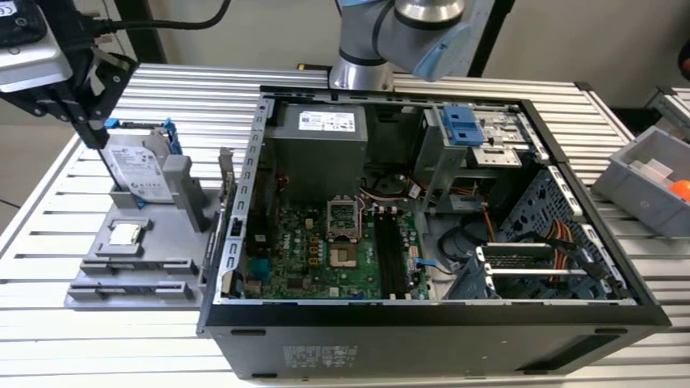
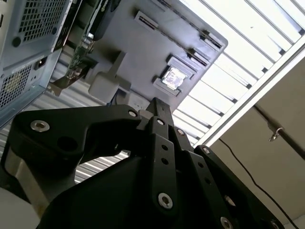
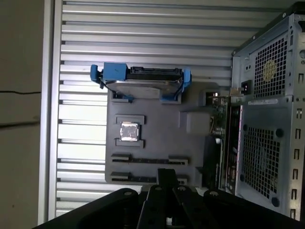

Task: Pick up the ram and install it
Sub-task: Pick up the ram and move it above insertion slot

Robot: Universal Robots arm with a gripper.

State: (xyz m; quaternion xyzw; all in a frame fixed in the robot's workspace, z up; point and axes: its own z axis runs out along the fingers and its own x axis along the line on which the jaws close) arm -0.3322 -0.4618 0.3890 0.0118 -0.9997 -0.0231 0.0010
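Ram (image 3: 148, 160) seems to be the thin dark strip standing on edge between grey end clips of the tray (image 3: 157, 138), beside the square silver chip (image 3: 129, 131); the gripper (image 3: 167, 172) hangs above, fingers together, holding nothing

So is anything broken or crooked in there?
Nothing stands out. The computer case lies open on its side. On the gray holder beside it, the hard drive stands upright in its blue-edged bracket and the processor chip lies flat in its recess. No spills or cracks show.
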